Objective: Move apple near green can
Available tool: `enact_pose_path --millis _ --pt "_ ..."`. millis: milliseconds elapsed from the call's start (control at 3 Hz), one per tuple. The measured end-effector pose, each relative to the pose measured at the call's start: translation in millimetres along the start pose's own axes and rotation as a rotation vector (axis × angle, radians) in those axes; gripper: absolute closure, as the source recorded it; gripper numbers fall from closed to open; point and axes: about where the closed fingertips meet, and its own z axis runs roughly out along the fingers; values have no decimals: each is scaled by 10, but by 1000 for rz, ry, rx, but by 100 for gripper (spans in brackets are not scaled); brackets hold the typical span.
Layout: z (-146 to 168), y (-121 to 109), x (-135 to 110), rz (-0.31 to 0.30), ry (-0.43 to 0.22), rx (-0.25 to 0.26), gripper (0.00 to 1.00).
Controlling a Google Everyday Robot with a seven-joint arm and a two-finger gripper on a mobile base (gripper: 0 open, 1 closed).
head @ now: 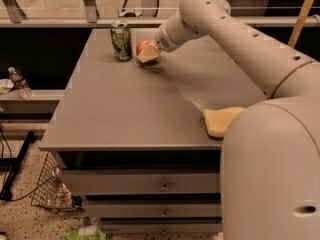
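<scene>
The robot's long cream arm reaches from the near right across the flat grey worktop (115, 119) to its far edge, and the hand (148, 52) sits there, just left of the middle of that edge. It is letting go of the round red apple (142, 45). One pale wedge-shaped finger (150, 56) is at the apple's near right side, and the other is hidden behind the fruit. The apple looks to be at or barely above the surface, though its underside is too shadowed to say whether it touches.

The small upright green can with dark markings and a silver rim (121, 41) stands just left of the apple, with only a narrow strip of worktop between them. They are close but not touching. From the hand, then, the can lies directly left along the far edge, and the apple sits on the side of the hand that faces the can.

By my reading the task is nearly done. What remains is to finish letting go and pull back. The risk is that a round fruit rolls left into the light can, or that the wrist brushes it on the way back.

A flat yellow sponge (220, 122) lies near the right front edge, well away from both.
</scene>
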Motion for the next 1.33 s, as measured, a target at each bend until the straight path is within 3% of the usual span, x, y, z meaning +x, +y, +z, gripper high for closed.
enact_pose_path --millis 333,667,1000,1333 --pt "31 19 5 0 2 -5 14" --pt "60 36 10 -1 4 -9 0" --pt "-34 18 -12 -6 -11 5 0" --pt "-415 -37 22 9 -61 58 0"
